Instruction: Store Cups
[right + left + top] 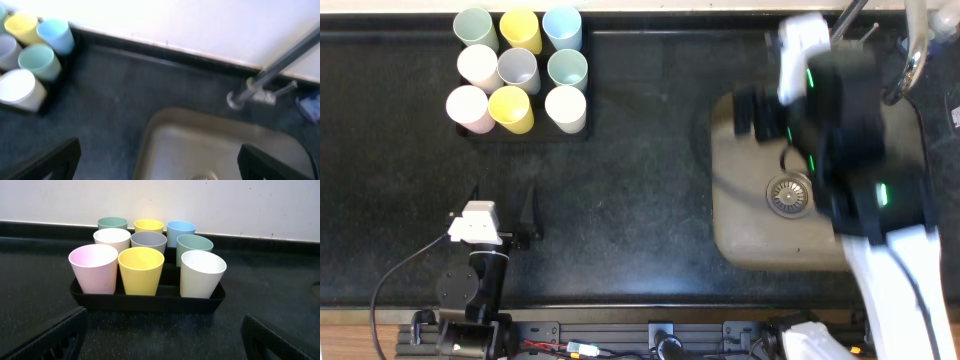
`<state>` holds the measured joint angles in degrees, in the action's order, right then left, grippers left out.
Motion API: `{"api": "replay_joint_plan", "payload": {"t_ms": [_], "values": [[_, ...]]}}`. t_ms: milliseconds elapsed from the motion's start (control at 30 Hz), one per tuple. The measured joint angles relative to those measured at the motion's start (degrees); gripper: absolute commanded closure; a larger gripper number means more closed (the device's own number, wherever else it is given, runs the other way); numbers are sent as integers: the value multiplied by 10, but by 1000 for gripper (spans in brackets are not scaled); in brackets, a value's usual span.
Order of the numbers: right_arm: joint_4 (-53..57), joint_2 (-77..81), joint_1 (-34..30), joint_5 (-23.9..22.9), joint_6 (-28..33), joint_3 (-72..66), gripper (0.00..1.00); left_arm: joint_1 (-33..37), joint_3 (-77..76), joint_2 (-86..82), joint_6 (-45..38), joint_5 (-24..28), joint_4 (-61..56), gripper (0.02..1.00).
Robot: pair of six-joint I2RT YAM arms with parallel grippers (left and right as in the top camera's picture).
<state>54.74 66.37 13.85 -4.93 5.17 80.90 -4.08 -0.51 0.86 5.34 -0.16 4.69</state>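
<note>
Nine cups [518,70] stand upright, long axes vertical and mouths up, in three rows of three inside a black tray [150,302] at the counter's [620,200] far left. The left gripper [502,203] faces the tray, fingers spread wide, empty. The right gripper [157,160] hangs over the sink [740,230], fingers spread wide, empty.

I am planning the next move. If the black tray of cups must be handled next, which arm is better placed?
Left, probably. The left gripper faces the black tray directly, open, on the same side of the worktop. The right gripper hangs over the sink, far from the tray.
</note>
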Motion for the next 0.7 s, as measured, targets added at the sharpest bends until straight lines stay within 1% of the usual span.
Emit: {"api": "replay_joint_plan", "payload": {"t_ms": [133, 367, 433, 633, 667, 700], "values": [[-82, -153, -9, 2, -3, -158, 3, 0, 0, 0, 0, 0, 0, 18], [-214, -323, -10, 3, -36, -355, 3, 0, 0, 0, 0, 0, 0, 18], [-268, -358, -10, 2, -41, -407, 3, 0, 0, 0, 0, 0, 0, 18], [-490, -470, -13, -16, -46, -575, 3, 0, 0, 0, 0, 0, 0, 20], [-501, -479, -15, -18, -46, -586, 3, 0, 0, 0, 0, 0, 0, 18], [-536, -491, -19, -23, -47, -607, 3, 0, 0, 0, 0, 0, 0, 18]]}}
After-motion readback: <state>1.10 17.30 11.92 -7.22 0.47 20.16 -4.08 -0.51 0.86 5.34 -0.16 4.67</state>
